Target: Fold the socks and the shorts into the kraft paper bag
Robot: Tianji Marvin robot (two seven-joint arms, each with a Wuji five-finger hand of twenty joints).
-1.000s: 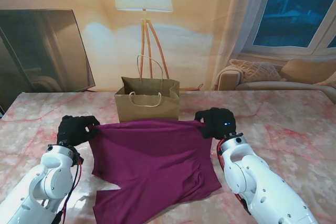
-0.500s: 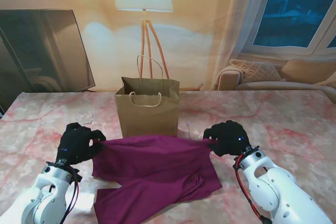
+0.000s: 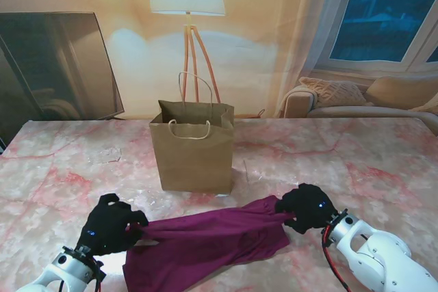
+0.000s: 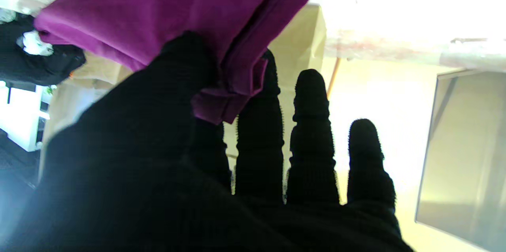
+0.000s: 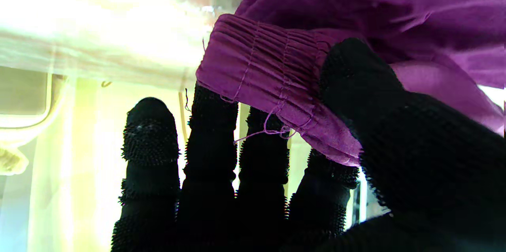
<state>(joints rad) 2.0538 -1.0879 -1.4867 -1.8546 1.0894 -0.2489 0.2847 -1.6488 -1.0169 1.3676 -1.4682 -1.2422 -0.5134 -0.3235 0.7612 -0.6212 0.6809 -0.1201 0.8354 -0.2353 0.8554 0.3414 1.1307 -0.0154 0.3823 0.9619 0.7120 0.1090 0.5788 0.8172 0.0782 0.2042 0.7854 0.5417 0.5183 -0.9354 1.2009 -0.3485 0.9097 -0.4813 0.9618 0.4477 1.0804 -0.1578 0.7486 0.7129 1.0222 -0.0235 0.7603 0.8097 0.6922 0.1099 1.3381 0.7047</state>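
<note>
- The left hand (image 3: pixel 113 226) was closed on one corner of the purple shorts (image 3: pixel 205 244); the left wrist view showed the thumb pressing a folded hem (image 4: pixel 225 102) against the index finger, the other three fingers standing straight and spread, bearing no cloth.
- The right hand (image 3: pixel 308 208) was closed on the opposite corner. In the right wrist view the gathered elastic waistband (image 5: pixel 272 74) sat pinched between thumb and fingers.
- The shorts hung stretched between the two hands, nearer to me than the kraft paper bag (image 3: pixel 195 147), the held edge laid over the lower cloth — judged a fold across the garment, partly made.
- The bag stood upright and open-mouthed on the marble counter (image 3: pixel 383 162), apart from the shorts, one rope handle up, the other hanging down over its front.
- No socks could be made out in any view.
- Risk, left grip: only the hem's edge lay under the thumb. A sharp pull from the far side would likely strip it out and the fold would fall open.
- Risk, alignment: the right hand sat farther from me than the left, so the held edge ran slantwise; set down thus, the fold would probably land skewed and bulk up.
- Risk, bagging: the bag was light and unsupported — a bundle wider than its mouth could catch the rim or handles and tip it.
</note>
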